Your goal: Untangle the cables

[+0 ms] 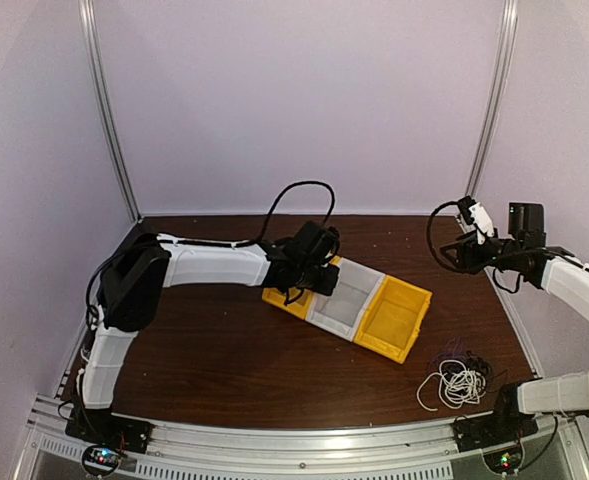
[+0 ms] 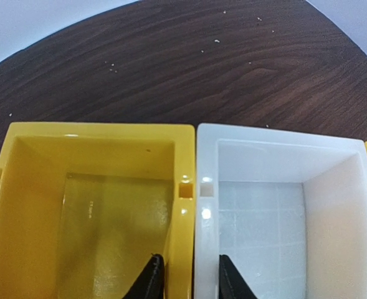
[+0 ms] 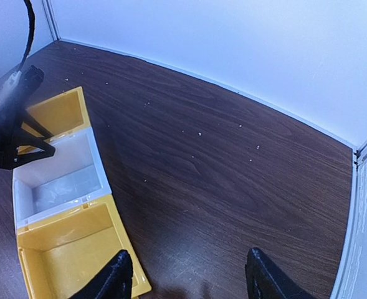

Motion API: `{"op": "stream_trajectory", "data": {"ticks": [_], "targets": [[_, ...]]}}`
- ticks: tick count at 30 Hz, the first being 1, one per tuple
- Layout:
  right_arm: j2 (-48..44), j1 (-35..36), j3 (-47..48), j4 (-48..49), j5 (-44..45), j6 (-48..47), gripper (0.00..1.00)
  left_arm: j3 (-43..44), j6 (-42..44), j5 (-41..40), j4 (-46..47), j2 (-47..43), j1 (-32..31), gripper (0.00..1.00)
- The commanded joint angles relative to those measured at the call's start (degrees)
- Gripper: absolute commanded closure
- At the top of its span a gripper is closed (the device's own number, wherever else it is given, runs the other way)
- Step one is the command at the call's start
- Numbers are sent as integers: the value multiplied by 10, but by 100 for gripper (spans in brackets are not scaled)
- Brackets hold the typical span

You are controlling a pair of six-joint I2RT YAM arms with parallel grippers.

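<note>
While cables lie tangled at five o'clock, left gripper jaws pinch the bins' shared wall, probably to shift them; right gripper gapes empty.

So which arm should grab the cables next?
Probably the right arm. The cables lie by its base, and the right claw is open and empty. The left claw is off at the bins, straddling the wall between two.

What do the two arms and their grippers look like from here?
The left arm and right arm have white shells on the links and black joints. A black hose loops above the left wrist, another by the right. The left gripper and right gripper each have two black tapered fingers.
</note>
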Motion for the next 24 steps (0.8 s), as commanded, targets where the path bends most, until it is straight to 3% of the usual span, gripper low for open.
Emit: {"op": "stream_trajectory", "data": {"ticks": [1, 4, 11, 16, 24], "targets": [[-6, -4, -3, 12, -2, -7, 38, 19, -36, -29, -7, 13, 8, 75], [-2, -4, -2, 11, 1, -8, 38, 5, -57, -56, -12, -5, 14, 86], [11, -4, -2, 10, 2, -14, 38, -62, -105, -95, -4, -51, 36, 97], [12, -4, -2, 9, 0, -16, 38, -121, -158, -102, -2, -89, 79, 98], [27, -4, 2, 8, 0, -15, 38, -165, -148, -119, 29, -132, 129, 99]]}}
